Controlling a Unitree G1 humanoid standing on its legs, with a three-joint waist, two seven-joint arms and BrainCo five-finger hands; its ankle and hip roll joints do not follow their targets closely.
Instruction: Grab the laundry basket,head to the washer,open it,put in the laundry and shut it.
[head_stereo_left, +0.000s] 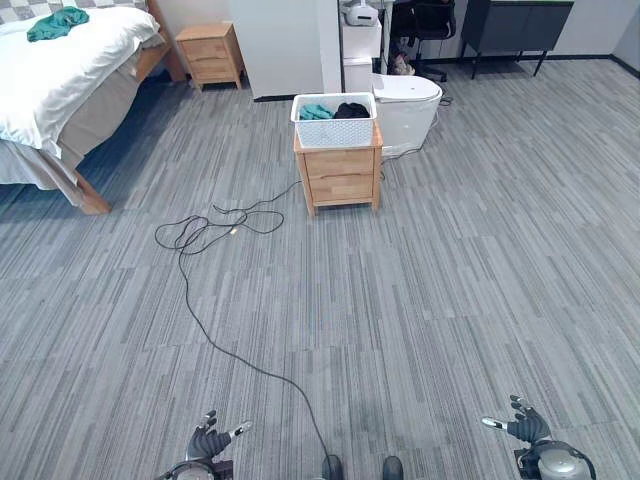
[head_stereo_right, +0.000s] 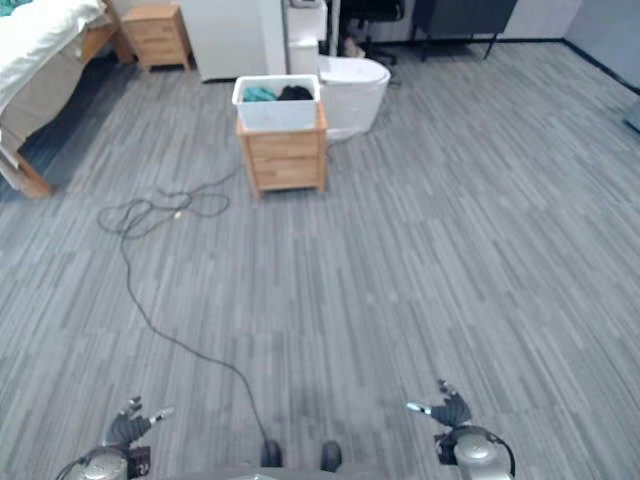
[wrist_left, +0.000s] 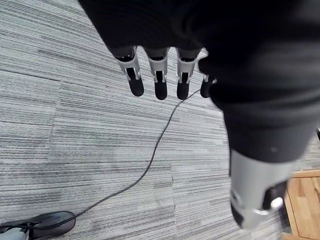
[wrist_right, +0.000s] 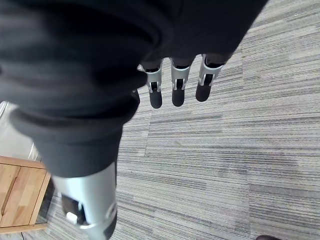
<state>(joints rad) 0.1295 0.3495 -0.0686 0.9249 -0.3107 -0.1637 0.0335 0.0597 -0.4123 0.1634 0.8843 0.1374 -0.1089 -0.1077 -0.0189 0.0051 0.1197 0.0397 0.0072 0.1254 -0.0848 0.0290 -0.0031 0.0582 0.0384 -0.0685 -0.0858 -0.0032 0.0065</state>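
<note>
A white laundry basket (head_stereo_left: 334, 122) holding teal and black clothes stands on a small wooden nightstand (head_stereo_left: 340, 176) in the middle distance. Right behind it sits a low white rounded washer (head_stereo_left: 408, 105) with its lid down. My left hand (head_stereo_left: 208, 440) hangs low at the bottom left, fingers straight and holding nothing. At the bottom right my right hand (head_stereo_left: 524, 426) is likewise open and empty. Both hands are far from the basket, over grey carpet. The left hand's fingers (wrist_left: 161, 82) and the right hand's fingers (wrist_right: 176, 85) point down at the floor.
A bed (head_stereo_left: 60, 70) with white covers and a teal garment (head_stereo_left: 57, 23) stands at the far left. A second nightstand (head_stereo_left: 210, 52) is beside it. A dark cabinet (head_stereo_left: 515, 28) and a chair (head_stereo_left: 420, 25) line the back wall.
</note>
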